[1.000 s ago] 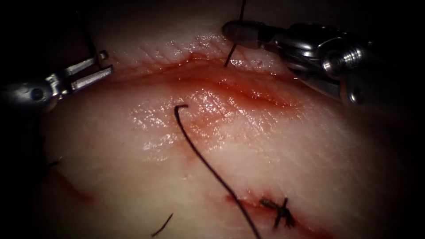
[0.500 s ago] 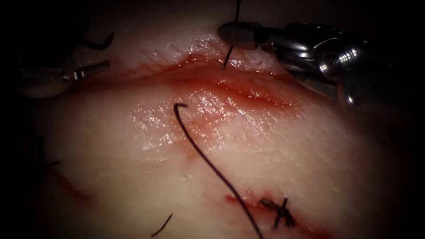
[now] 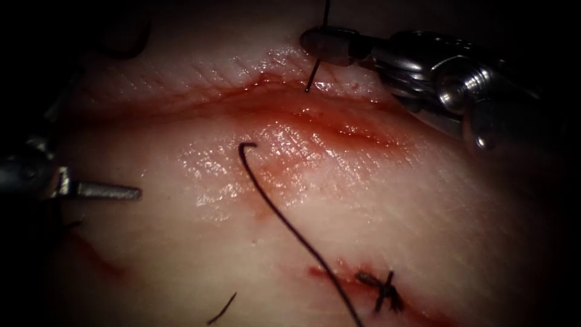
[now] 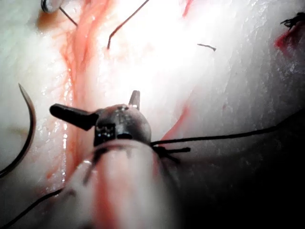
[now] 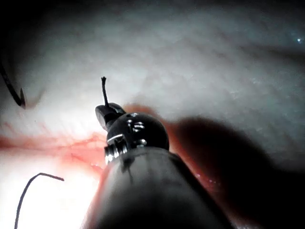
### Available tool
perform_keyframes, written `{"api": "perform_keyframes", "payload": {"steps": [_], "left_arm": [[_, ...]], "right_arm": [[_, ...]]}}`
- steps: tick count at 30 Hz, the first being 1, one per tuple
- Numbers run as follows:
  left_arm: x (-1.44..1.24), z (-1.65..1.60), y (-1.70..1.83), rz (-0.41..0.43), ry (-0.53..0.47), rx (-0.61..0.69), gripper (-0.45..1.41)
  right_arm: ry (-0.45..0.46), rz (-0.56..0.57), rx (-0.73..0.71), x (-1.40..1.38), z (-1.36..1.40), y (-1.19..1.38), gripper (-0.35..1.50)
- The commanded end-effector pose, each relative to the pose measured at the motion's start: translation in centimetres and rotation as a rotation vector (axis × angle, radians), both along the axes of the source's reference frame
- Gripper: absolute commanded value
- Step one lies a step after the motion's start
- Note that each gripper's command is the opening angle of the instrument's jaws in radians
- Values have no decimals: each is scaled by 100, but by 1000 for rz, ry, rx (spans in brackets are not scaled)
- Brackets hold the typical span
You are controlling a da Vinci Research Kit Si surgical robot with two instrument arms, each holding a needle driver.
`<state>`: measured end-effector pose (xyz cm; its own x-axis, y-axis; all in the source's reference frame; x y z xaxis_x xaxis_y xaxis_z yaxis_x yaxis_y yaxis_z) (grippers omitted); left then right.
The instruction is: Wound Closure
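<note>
the needle (image 4: 26,133) lies loose on the tissue (image 3: 363,200), left of the cut (image 3: 315,115). my right tool (image 3: 330,48) pinches the thread (image 3: 315,75); my left tool (image 4: 102,112) gapes, empty. tugging risks tearing.

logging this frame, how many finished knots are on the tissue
1: a tied knot sits low on the tissue, right of the long thread; it also shows in the left wrist view. Others may lie outside the lit area.

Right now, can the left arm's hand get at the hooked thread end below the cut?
Probably yes: the left hand holds nothing, and only bare tissue lies between it and the thread end.
</note>
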<state>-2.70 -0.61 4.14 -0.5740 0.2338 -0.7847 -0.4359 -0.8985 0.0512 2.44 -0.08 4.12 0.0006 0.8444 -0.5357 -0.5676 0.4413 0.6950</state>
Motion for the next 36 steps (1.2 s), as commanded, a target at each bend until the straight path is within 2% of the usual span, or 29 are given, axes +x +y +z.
{"api": "perform_keyframes", "payload": {"steps": [1,2,5,9,13,15,17,26,31,33,34,35,36], "left_arm": [[-12,1,-2,17,-10,-14,116],[-18,-3,-4,29,-23,-17,116],[-39,-12,-10,66,-58,-32,113],[-72,-21,-17,133,-88,-85,111],[-94,-29,-23,190,-91,-144,110],[-112,-35,-28,231,-28,-225,108],[-128,-39,-32,257,20,-284,108],[-179,-50,-41,310,85,-374,101],[-190,-46,-50,338,82,-394,96],[-192,-45,-52,350,69,-396,90],[-194,-45,-54,360,52,-401,79],[-196,-45,-55,366,40,-405,64],[-197,-46,-56,371,32,-407,29]], "right_arm": [[20,10,-9,6,1,4,84],[29,15,-14,4,0,4,89],[64,41,-34,-4,-6,8,128],[90,75,-41,-28,-18,16,145],[100,87,-44,-54,-25,17,145],[109,82,-49,-76,-26,12,135],[104,88,-53,-86,-25,9,133],[104,89,-57,-89,-24,5,133],[113,78,-60,-90,-23,3,131],[113,78,-61,-90,-23,2,130],[115,80,-63,-89,-22,2,126],[116,75,-62,-89,-22,1,120],[108,62,-57,-90,-22,-2,106]]}}
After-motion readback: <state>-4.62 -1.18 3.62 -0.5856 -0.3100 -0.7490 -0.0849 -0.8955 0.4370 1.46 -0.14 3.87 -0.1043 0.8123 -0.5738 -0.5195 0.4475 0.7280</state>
